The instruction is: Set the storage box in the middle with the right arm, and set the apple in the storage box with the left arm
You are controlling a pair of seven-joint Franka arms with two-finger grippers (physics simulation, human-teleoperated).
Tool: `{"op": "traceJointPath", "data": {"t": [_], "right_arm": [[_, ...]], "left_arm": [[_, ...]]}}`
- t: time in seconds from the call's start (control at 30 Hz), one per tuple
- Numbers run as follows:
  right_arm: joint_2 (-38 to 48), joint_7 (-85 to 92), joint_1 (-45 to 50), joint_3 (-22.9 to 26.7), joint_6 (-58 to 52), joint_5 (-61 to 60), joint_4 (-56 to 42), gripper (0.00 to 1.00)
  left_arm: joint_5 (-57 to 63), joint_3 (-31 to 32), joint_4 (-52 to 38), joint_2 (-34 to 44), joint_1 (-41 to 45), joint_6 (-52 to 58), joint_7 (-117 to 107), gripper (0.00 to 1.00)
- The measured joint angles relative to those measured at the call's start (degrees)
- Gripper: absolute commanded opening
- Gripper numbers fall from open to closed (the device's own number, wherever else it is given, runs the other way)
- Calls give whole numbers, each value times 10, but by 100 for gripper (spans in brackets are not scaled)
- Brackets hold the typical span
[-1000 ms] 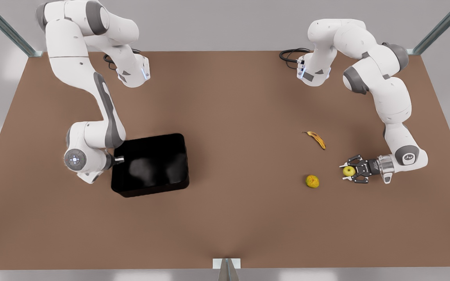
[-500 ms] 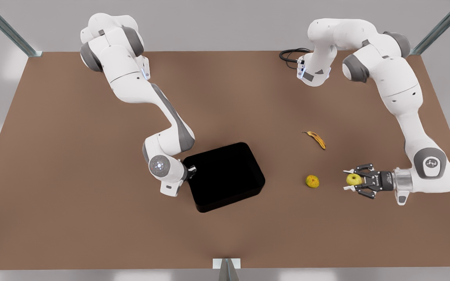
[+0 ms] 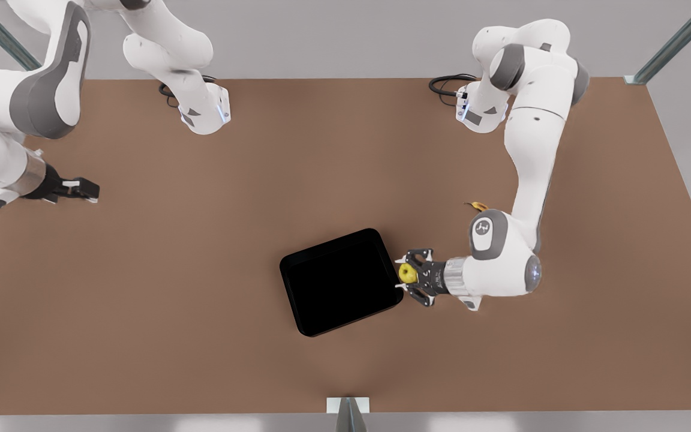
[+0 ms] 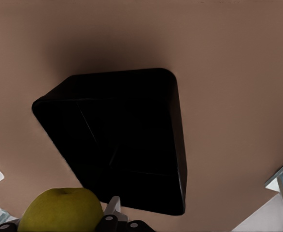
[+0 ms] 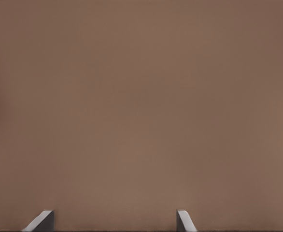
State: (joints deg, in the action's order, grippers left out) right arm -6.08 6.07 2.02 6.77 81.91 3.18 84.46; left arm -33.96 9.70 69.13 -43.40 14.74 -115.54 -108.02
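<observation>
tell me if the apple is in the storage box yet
Not yet. The apple is gripped in the left end effector, just outside the storage box rim on the front view's right; nothing shows inside the box.

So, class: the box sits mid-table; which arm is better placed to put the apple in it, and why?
Left. Its left gripper already holds the apple right beside the storage box. The right gripper is open, far off at the table edge.

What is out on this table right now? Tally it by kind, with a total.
Storage box: 1
Apple: 1, held in the left gripper beside the box's rim
Banana: 1, mostly hidden behind the left arm
Round yellow fruit: 1, hidden under the left arm
Grippers: 2; the right gripper waits open at the front view's left
Total: 6
</observation>
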Motion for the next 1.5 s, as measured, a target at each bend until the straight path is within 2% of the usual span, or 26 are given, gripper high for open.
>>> {"op": "traceJointPath", "data": {"t": [0.13, 0.23, 0.3, 0.4, 0.43, 0.47, 0.73, 0.8, 0.87, 0.9, 0.97, 1.0, 1.03, 1.07, 1.1, 1.17, 1.23, 1.27, 1.3, 1.33, 1.37, 1.5], "right_arm": [[-39, 0, 5, -3, -3, -3, 0, 100], [-41, 0, 4, -4, -1, -4, 0, 100], [-44, 1, 5, -4, -1, -4, 0, 100], [-44, 3, 4, -4, 0, -5, 0, 100], [-45, 3, 4, -4, 0, -5, 0, 100], [-45, 3, 4, -4, 0, -5, 0, 100], [-45, 3, 4, -4, 0, -5, 0, 100], [-44, 4, 4, -4, 1, -4, 0, 100], [-44, 5, 4, -4, 1, -4, -1, 100], [-44, 5, 4, -4, 1, -4, 0, 100], [-42, 5, 4, -4, 1, -4, 0, 100], [-42, 5, 4, -4, 1, -4, 0, 100], [-42, 5, 4, -4, 1, -4, 0, 100], [-42, 5, 4, -4, 1, -4, 0, 100], [-42, 5, 4, -4, 1, -4, 0, 100], [-39, 5, 4, -4, 1, -4, 0, 100], [-39, 5, 4, -4, 1, -4, 0, 100], [-39, 6, 4, -4, 1, -4, 0, 100], [-39, 6, 4, -4, 1, -4, 0, 100], [-39, 6, 4, -4, 1, -4, 0, 100], [-39, 6, 4, -4, 1, -4, 0, 100], [-39, 6, 4, -4, 1, -4, 0, 100]], "left_arm": [[204, -1, -2, -19, 82, -138, -128, 21], [447, -8, -5, -43, 166, -262, -245, 21], [588, -12, -4, -61, 191, -289, -253, 22], [699, -11, 1, -67, 192, -271, -239, 46], [687, -10, 5, -65, 191, -251, -231, 92], [657, -10, 5, -65, 191, -235, -222, 100], [204, -9, -1, -66, 216, -225, -170, 100], [147, -10, 0, -22, 151, -205, -135, 100], [108, -18, 9, 52, 95, -100, -42, 100], [95, -63, 16, 77, 95, -28, 45, 100], [79, -194, 15, 123, 91, 135, 273, 100], [85, -231, 12, 139, 92, 173, 422, 100], [98, -236, 10, 147, 81, 205, 607, 100], [109, -285, -1, 164, 60, 239, 654, 100], [114, -296, -1, 182, 27, 240, 663, 100], [142, -213, 93, 298, -45, 236, 891, 100], [215, -115, 234, 436, -61, 230, 1051, 100], [244, -88, 241, 449, -49, 238, 1062, 100], [266, -76, 183, 397, -24, 289, 1086, 100], [281, -70, 65, 308, -26, 353, 1088, 100], [293, -63, 9, 271, -101, 379, 1088, 100], [323, -54, 65, 294, -87, 314, 1078, 100]]}}
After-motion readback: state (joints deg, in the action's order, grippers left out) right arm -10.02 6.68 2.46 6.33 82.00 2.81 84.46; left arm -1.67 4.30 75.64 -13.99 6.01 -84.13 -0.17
